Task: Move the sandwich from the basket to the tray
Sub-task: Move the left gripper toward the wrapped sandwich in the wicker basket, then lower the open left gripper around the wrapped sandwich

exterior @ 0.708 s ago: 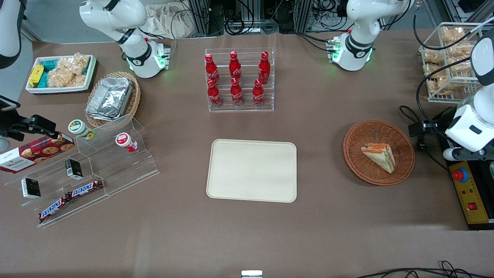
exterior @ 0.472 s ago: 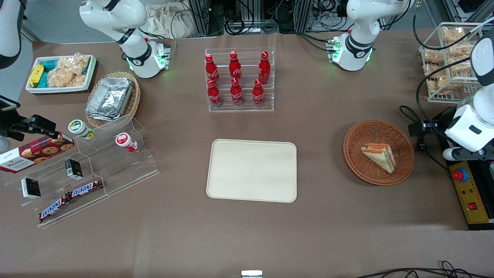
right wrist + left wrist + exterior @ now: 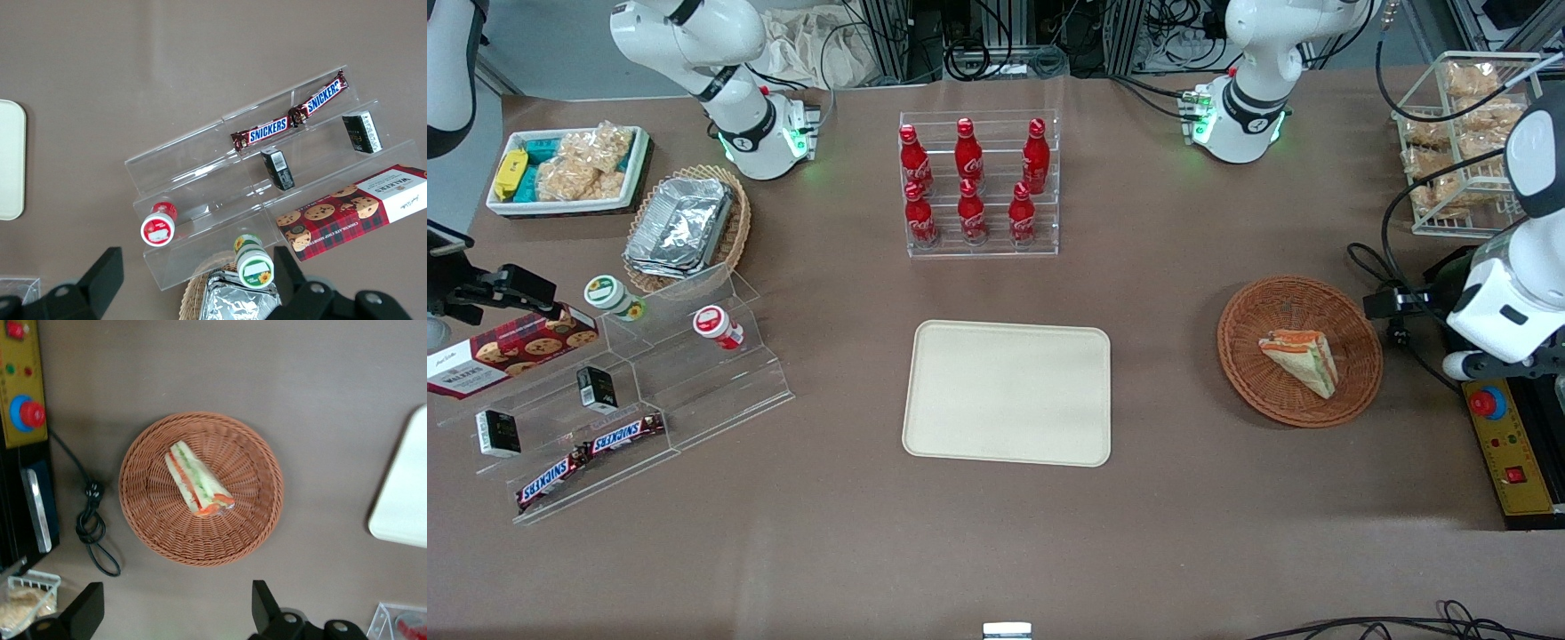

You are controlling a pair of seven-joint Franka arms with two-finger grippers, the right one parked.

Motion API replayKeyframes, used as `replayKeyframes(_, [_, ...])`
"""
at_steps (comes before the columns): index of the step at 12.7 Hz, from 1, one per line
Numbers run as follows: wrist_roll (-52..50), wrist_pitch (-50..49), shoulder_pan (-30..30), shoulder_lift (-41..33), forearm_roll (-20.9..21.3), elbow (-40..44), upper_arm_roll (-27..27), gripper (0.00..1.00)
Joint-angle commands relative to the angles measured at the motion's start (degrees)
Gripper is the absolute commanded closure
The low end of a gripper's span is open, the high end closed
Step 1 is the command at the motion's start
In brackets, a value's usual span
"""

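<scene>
Brown table [image 3: 1183, 533], Snickers bars [image 3: 288, 119], food [image 3: 175, 613] spread

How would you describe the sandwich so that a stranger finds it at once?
Toward the working arm's end of the table lies a round reddish-brown wicker basket, under the open gripper. Inside it lies the sandwich, a pale wrapped wedge with orange and green layers, the basket's only content.

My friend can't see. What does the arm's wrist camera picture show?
A triangular wrapped sandwich lies in a round reddish-brown wicker basket on a brown table. The open gripper hovers above it, and a corner of the cream tray shows nearby.
</scene>
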Motion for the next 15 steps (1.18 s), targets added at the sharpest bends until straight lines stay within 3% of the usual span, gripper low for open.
replayKeyframes(1, [-10.1, 8.74, 1.21, -2.4, -0.49, -8.35, 0.39, 0.01])
replayKeyframes(4, [-22.13, 21.66, 1.73, -3.38, 0.04, -18.55, 0.65, 0.01])
replayKeyframes(9, [-31.11, 46.18, 4.37, -2.15, 0.13, -34.99, 0.65, 0.01])
replayKeyframes(15, [-38.6, 48.5, 4.2, 1.46, 0.13, -35.9, 0.56, 0.01])
